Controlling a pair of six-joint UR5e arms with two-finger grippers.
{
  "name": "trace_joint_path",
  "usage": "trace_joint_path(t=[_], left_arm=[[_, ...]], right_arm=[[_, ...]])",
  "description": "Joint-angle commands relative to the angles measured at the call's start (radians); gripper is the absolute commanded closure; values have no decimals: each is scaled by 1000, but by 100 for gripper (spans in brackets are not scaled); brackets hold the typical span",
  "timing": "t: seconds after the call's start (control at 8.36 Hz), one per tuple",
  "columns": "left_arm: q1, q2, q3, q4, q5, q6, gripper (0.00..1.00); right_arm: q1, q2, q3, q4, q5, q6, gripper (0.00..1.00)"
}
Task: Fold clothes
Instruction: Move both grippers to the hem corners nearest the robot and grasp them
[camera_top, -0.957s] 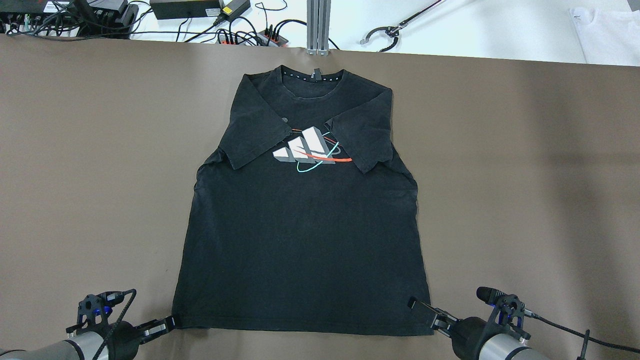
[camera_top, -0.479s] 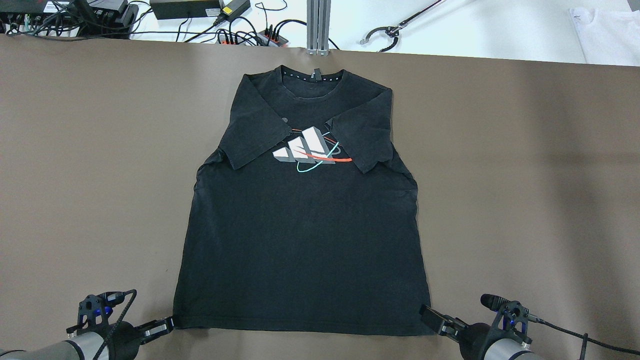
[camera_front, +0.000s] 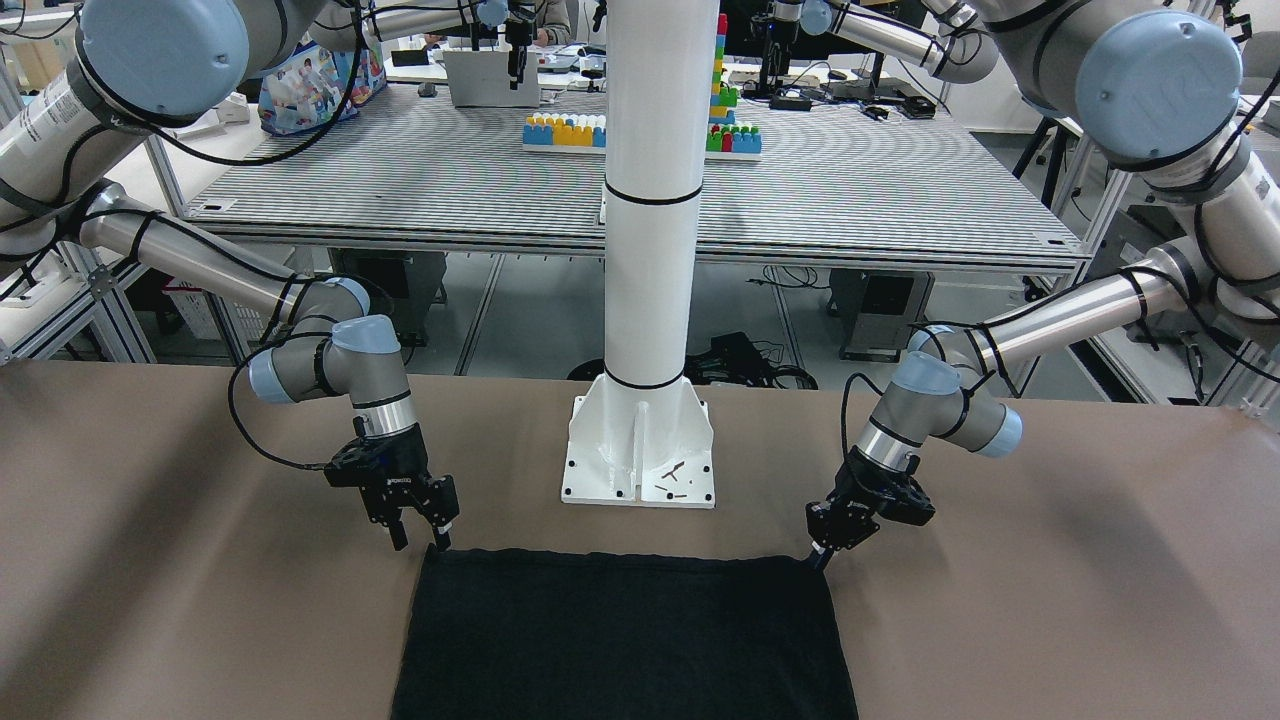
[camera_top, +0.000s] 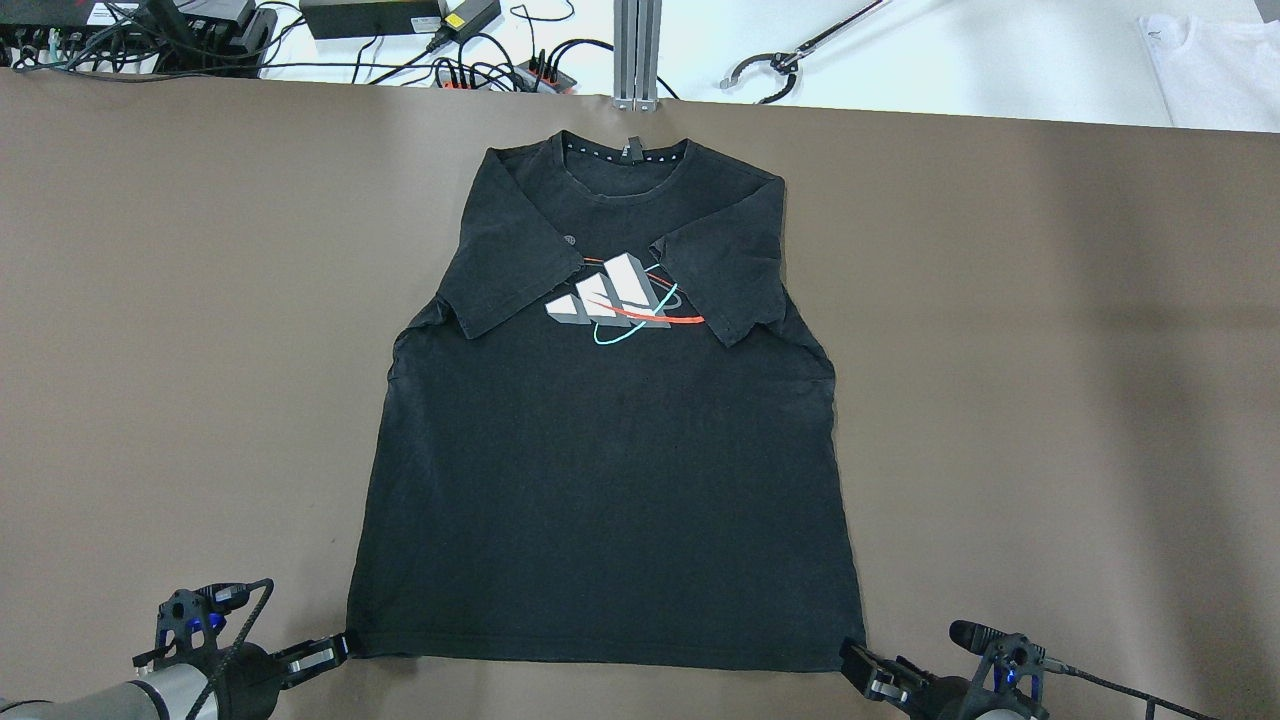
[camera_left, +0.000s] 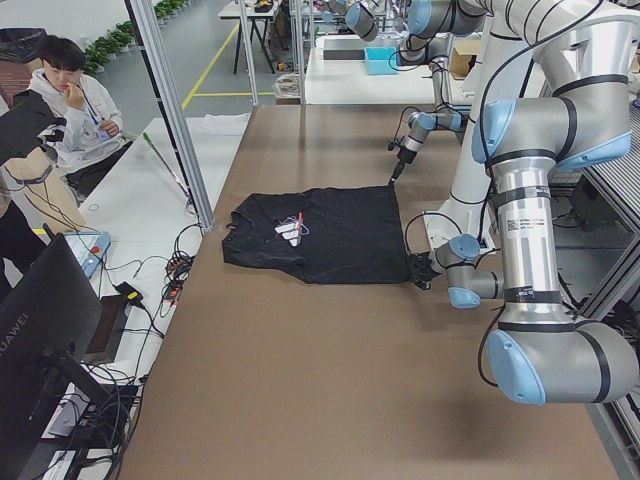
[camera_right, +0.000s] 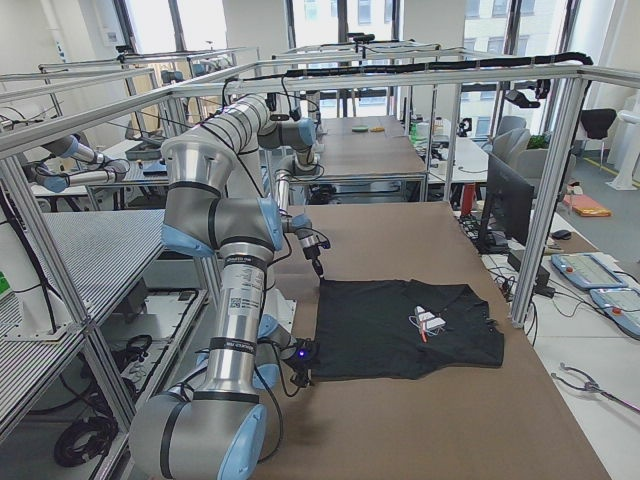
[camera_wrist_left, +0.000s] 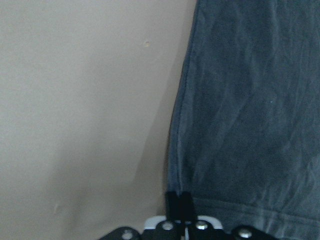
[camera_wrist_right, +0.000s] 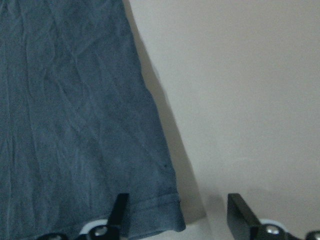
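Between two spread right fingers, a corner of one black T-shirt is lying, two left fingers clamping another.

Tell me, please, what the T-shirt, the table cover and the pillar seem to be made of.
T-shirt: soft knit fabric, probably cotton jersey. It is matte, faded black, with fine creases and a stitched hem.
Table cover: a smooth, matte brown sheet, perhaps vinyl or paper. It shows faint dents and no weave.
Pillar: likely painted metal. It is smooth, slightly glossy white, and bolted down at its foot.

Black printed T-shirt lies flat, sleeves folded inward.
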Motion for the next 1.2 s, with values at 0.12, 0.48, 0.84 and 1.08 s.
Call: trace_joint_path(t=[0.12, 0.48, 0.84, 1.08], left_arm=[[0, 0, -1, 0, 0, 0, 100], [0, -1, -3, 0, 0, 0, 100], [-2, -1, -25, 0, 0, 0, 100], [-3, -1, -30, 0, 0, 2, 100]], right_arm=[[-25, 43, -42, -7, -27, 1, 37], [-24, 43, -39, -7, -25, -1, 61], [-21, 34, -33, -6, -27, -2, 93], [-18, 31, -32, -6, -28, -4, 100]])
